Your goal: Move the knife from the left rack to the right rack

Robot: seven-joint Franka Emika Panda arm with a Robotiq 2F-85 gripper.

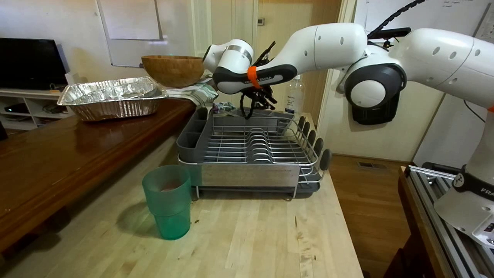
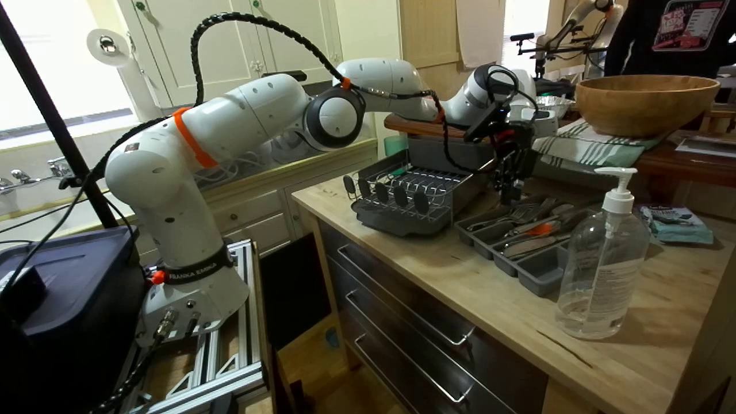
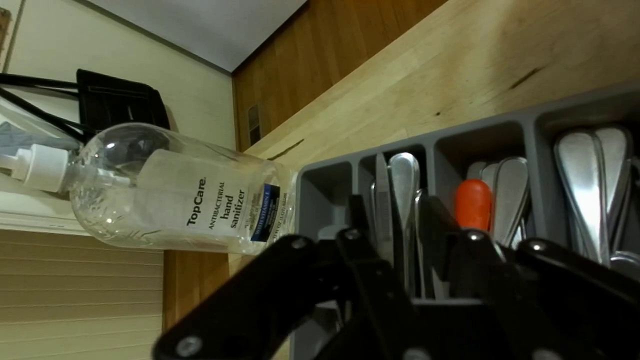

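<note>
The black gripper has its fingers parted partway, with nothing visibly pinched. Between them in the wrist view stands a slim silvery table knife, likely the task's, in a narrow compartment of the grey cutlery tray; contact is unclear. It should prove light, stiff, slippery, hardly fragile: grip mid-handle, across its width.
</note>
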